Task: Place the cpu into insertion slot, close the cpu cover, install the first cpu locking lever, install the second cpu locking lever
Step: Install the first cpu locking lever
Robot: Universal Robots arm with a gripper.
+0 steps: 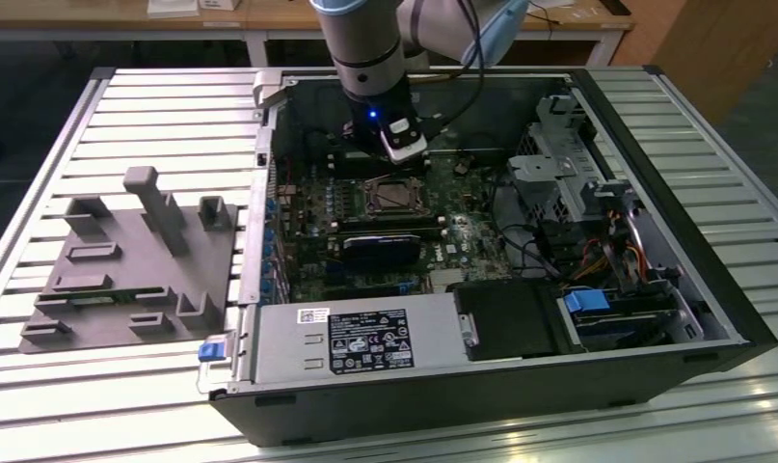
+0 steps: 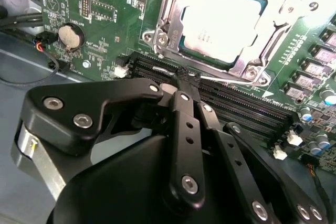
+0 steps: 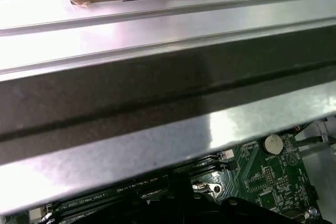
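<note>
In the second wrist view the cpu (image 2: pixel 223 17) lies flat in the insertion slot (image 1: pixel 391 196), its pale metal top showing through the window of the cpu cover (image 2: pixel 167 22). The silvery cover lies down over it. A thin wire locking lever (image 2: pixel 226 81) runs along the socket's edge beside the memory slots. My gripper (image 2: pixel 184 77) is shut, its black fingertips together and touching that lever, with nothing held. In the exterior view the gripper (image 1: pixel 398 159) hangs inside the open computer case just behind the socket.
Long black memory slots (image 2: pixel 241 106) and a coin battery (image 2: pixel 70 36) flank the socket on the green board. The case wall (image 3: pixel 157 103) rises close by. A power supply (image 1: pixel 362 340), drive cage (image 1: pixel 556 164) and cables crowd the case. A grey fixture (image 1: pixel 131 260) sits outside.
</note>
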